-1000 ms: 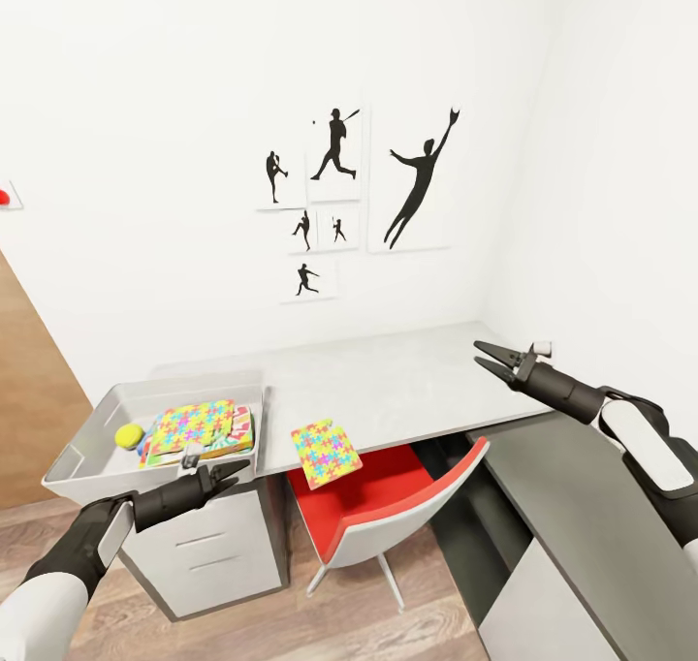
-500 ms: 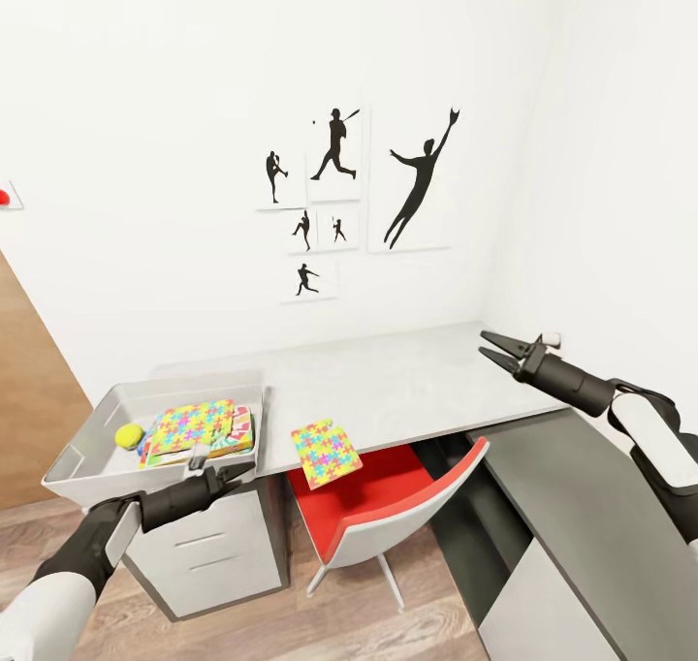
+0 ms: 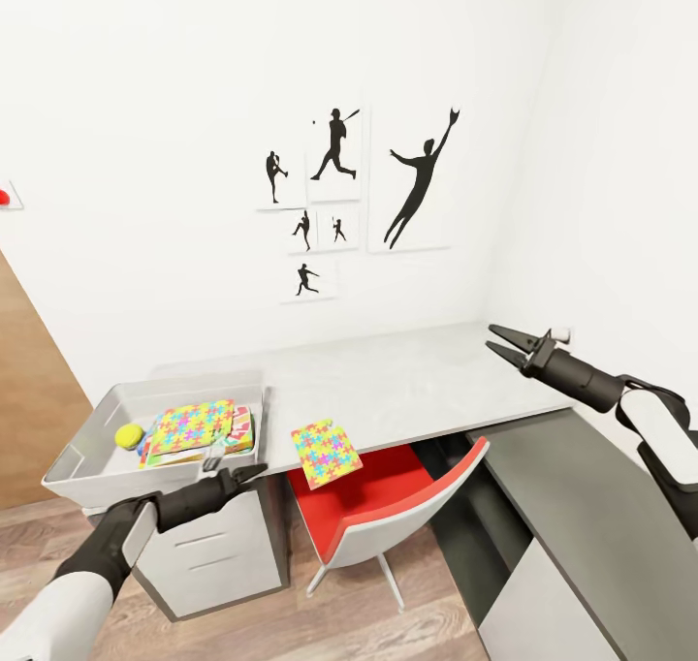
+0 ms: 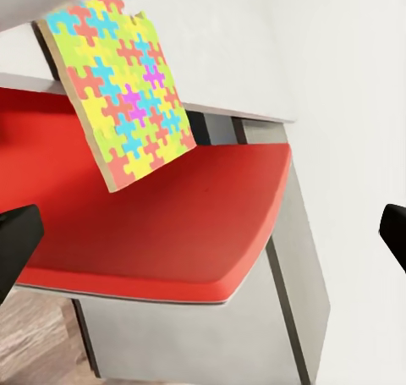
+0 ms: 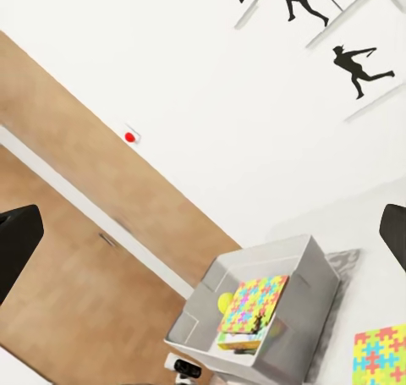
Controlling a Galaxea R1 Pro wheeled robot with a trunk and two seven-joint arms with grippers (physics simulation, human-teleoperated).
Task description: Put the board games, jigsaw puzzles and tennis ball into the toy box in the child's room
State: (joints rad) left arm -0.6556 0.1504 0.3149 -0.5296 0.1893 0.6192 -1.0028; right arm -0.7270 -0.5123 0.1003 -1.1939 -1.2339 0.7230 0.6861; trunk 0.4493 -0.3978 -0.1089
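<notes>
The light-grey toy box point(image 3: 97, 426) stands at the left end of the table point(image 3: 407, 380). Inside it lie a jigsaw puzzle point(image 3: 191, 424) on top of a board game point(image 3: 240, 435), with the tennis ball point(image 3: 128, 435) beside them. A second jigsaw puzzle point(image 3: 326, 453) lies tilted over the table's front edge, above the chair; it shows close up as jigsaw puzzle point(image 4: 118, 93). My left gripper point(image 3: 244, 472) is open, low in front of the toy box. My right gripper point(image 3: 506, 342) is open in the air over the table's right end. The toy box point(image 5: 292, 271) is in the right wrist view too.
A red chair point(image 3: 388, 506) with a grey back is pushed under the table's middle. White drawers point(image 3: 208, 550) stand under the toy box. A lower dark-grey desk section point(image 3: 591, 535) joins at the right. Black silhouette pictures point(image 3: 334, 172) hang on the wall.
My left gripper has slid a little to the right and forward. My right gripper has drawn back to the right and slightly up. The toys have not moved.
</notes>
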